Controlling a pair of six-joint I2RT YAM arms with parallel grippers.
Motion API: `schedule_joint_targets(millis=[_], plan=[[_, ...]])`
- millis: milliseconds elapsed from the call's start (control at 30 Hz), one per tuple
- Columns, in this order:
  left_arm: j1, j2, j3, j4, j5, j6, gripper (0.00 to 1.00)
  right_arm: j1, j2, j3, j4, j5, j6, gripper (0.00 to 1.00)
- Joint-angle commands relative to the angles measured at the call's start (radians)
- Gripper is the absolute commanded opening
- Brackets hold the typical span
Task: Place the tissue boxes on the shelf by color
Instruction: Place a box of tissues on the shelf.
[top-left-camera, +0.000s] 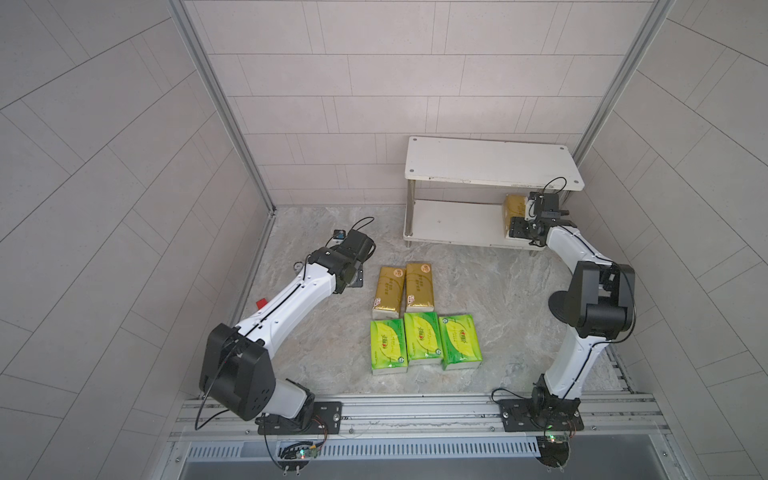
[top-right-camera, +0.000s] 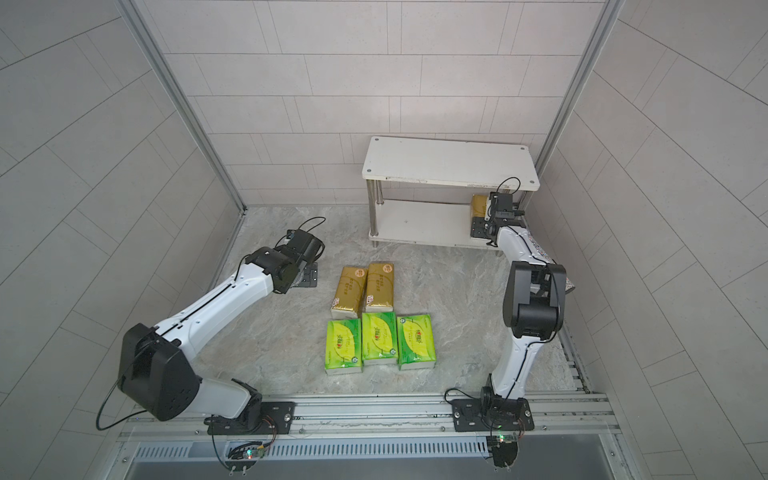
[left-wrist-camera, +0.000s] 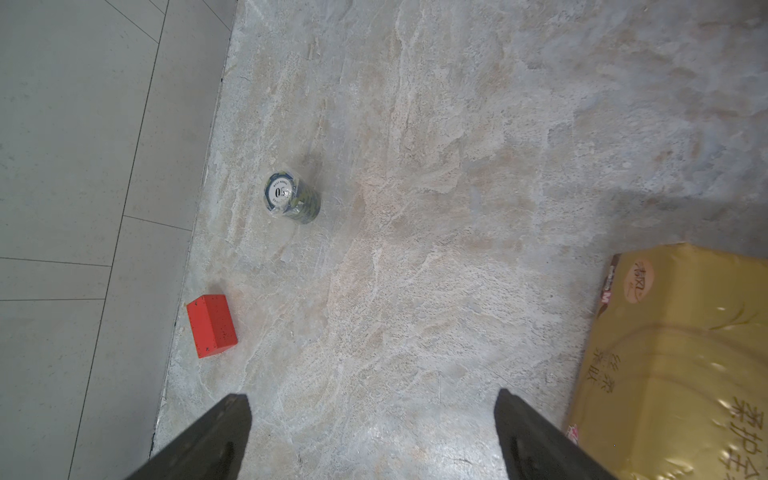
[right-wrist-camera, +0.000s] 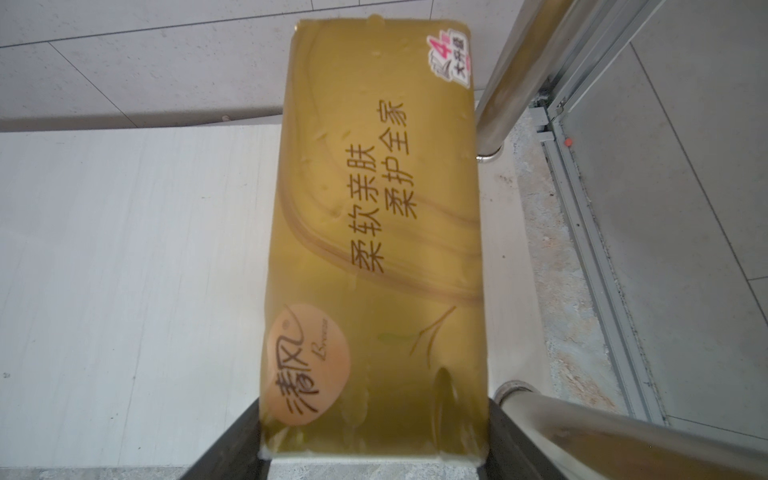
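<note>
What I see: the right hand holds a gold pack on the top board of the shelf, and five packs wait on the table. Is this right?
Not fully. The right hand holds the gold pack on the lower board of the shelf, not the top one; both top views show it. Five packs do wait on the table.

gold pack (right-wrist-camera: 374, 249): 清风 breeze | 柔软亲肤 柔护全家 | corner sticker (right-wrist-camera: 451, 58): 4 | small roll (left-wrist-camera: 291, 202): 0

Red block (left-wrist-camera: 212, 326), striped roll (left-wrist-camera: 292, 202) (plastic-wrapped) — apart
</note>
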Motion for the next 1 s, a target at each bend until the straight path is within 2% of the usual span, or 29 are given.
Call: schedule_joint_targets(millis=[0,433,600,967], plan=[[0.006,0.003,0.028,-0.016,-0.014,0.012,1.0,-0.004,-0.031,-0.012,-0.07,-0.006,0.018,0.76],[0.012,0.006,0.022,-0.003,-0.005,0.019,1.0,-0.001,-0.059,-0.022,-0.079,0.004,0.024,0.78],[0.014,0.002,0.016,-0.002,-0.003,0.019,1.0,-0.001,-0.042,-0.001,-0.105,0.01,0.021,0.84],[0.018,-0.016,0.01,0.0,0.006,0.022,1.0,0.0,-0.108,0.008,-0.09,0.017,0.039,1.0]])
